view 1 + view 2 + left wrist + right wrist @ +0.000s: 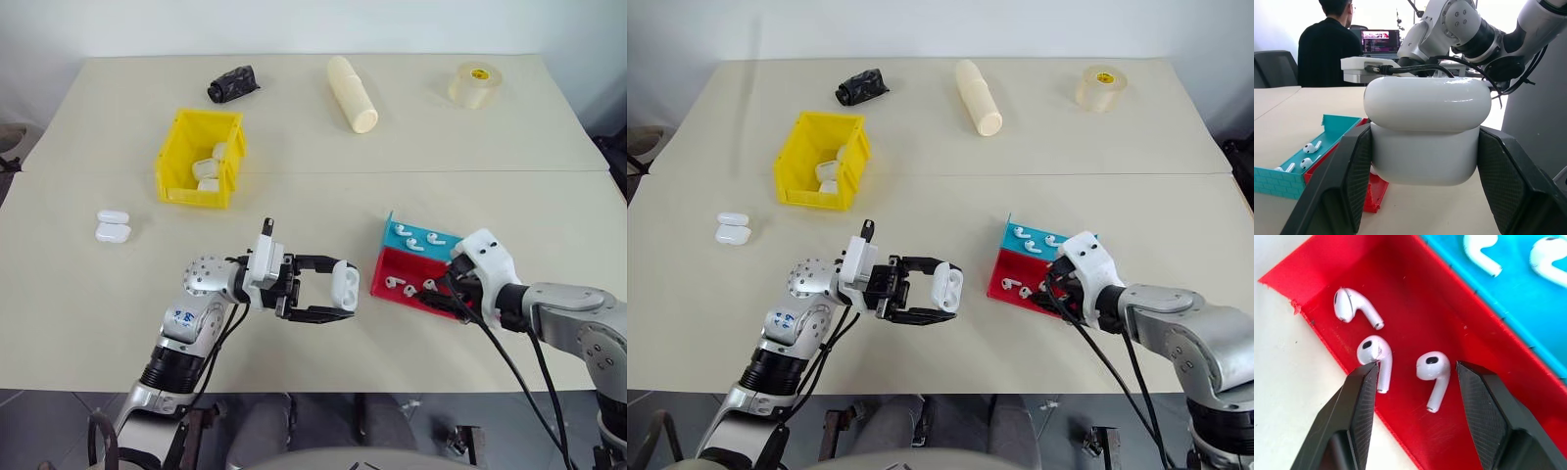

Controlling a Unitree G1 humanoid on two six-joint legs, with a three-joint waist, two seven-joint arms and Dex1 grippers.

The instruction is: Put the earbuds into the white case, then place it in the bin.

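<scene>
Right wrist view: right gripper (1413, 377) part open, empty, straddling an earbud (1433, 373) in the red tray (1400, 279). Left gripper (328, 291) clamps the white case (344, 285) above the table. Step: picking an earbud; next, close squarely on it.

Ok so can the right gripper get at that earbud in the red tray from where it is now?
Probably yes. The right gripper hangs open just above the red tray, one earbud lying free between its fingers. A second earbud beside one finger might get nudged.
</scene>
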